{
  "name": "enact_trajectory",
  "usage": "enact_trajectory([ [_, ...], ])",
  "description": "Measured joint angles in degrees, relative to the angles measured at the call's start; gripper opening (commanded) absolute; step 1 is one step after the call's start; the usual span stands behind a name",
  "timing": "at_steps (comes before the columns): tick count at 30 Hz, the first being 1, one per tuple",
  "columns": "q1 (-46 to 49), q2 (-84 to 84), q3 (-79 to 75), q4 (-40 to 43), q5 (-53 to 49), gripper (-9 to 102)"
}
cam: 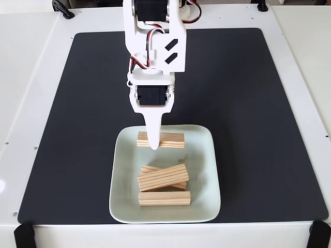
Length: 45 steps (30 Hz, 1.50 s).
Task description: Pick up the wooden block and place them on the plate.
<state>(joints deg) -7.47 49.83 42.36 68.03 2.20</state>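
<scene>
fixed view, 4 wooden blocks (163, 179) on plate (207, 170), hand (154, 144) over far block, grip state unclear

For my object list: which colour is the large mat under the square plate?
Matte black mat, seen best in the fixed view, beneath the pale mint-white glossy square plate.

white table (31, 77) under it all, pale and smooth, with a big black mat (258, 129) with rounded corners spread over most of the top. on the mat, toward the near edge and about centre, sits the plate (206, 199), square and mint-white. two black clamps (24, 235) grip the table's near corners, left and right. far left, a black cable (62, 9) lies at the table's edge.
</scene>
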Motion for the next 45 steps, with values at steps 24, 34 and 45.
enact_trajectory([
  [24, 0.1, -0.8, -3.6, 0.0, 0.0, 34],
  [34, 0.1, -0.8, -3.6, 0.0, 0.0, 36],
  [45, -0.3, -0.8, -3.6, 0.0, 0.0, 36],
])
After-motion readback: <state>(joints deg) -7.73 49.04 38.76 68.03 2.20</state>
